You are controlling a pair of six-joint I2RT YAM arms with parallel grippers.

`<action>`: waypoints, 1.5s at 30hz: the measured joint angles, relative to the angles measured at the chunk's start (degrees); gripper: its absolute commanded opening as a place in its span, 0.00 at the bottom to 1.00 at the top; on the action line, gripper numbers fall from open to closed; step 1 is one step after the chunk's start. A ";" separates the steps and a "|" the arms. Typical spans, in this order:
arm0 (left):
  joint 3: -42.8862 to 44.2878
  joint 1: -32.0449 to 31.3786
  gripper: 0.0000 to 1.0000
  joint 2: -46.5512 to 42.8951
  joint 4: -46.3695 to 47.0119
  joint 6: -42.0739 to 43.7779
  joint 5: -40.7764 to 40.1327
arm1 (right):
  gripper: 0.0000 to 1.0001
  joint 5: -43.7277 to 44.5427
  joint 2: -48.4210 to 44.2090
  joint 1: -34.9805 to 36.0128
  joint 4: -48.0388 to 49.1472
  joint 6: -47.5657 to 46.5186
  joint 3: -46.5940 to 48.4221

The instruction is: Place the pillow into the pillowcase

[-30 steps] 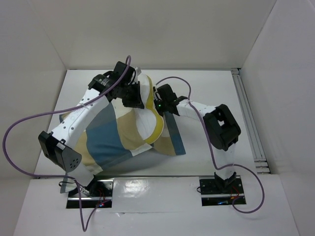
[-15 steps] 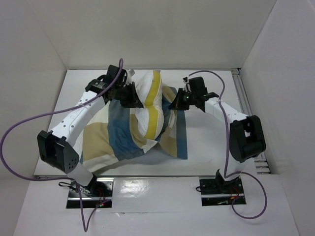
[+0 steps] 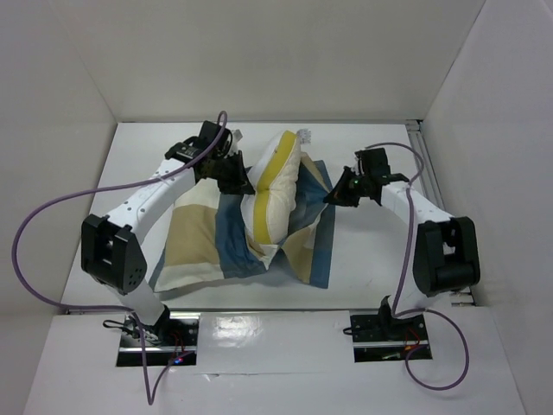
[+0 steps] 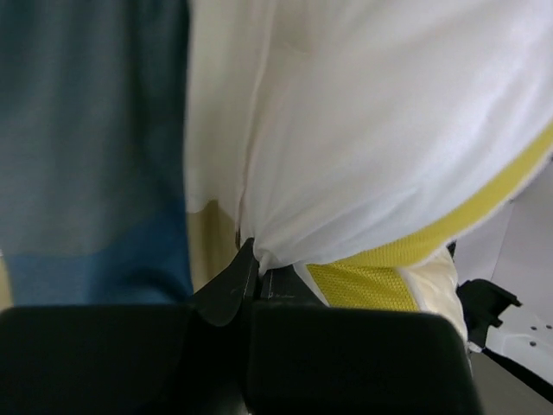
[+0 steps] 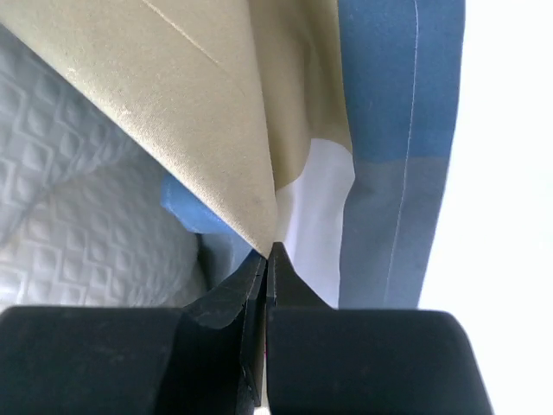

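1 plump white quilted pillow [image 3: 275, 194] with a yellow mesh band stands on edge mid-table, its near end among the folds of 1 thin pillowcase [image 3: 200, 246] in blue, tan and cream blocks. Of the 2 claws, the left gripper [image 3: 235, 179] pinches the pillow's white cloth and the right gripper [image 3: 333, 197] pinches the pillowcase's tan edge.

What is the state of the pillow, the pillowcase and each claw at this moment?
pillow: raised on its edge, near end inside the pillowcase, far end outside.
pillowcase: rumpled on the table, one edge pulled up by the right claw.
left claw: shut on the pillow's white cloth.
right claw: shut on the pillowcase's edge.
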 measured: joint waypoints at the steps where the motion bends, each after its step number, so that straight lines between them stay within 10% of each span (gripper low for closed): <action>1: -0.31 -0.02 0.00 0.66 0.42 -0.44 0.07 | 0.01 0.26 -1.81 -1.03 -0.13 0.63 -1.55; 17: 1.55 -4.37 0.00 10.10 5.18 0.92 3.93 | 0.00 9.57 -4.66 -2.69 -2.84 0.33 1.46; 45: -3.91 -13.53 0.00 15.76 15.34 17.55 -0.28 | 0.00 9.16 -7.06 -5.07 25.79 21.49 -1.88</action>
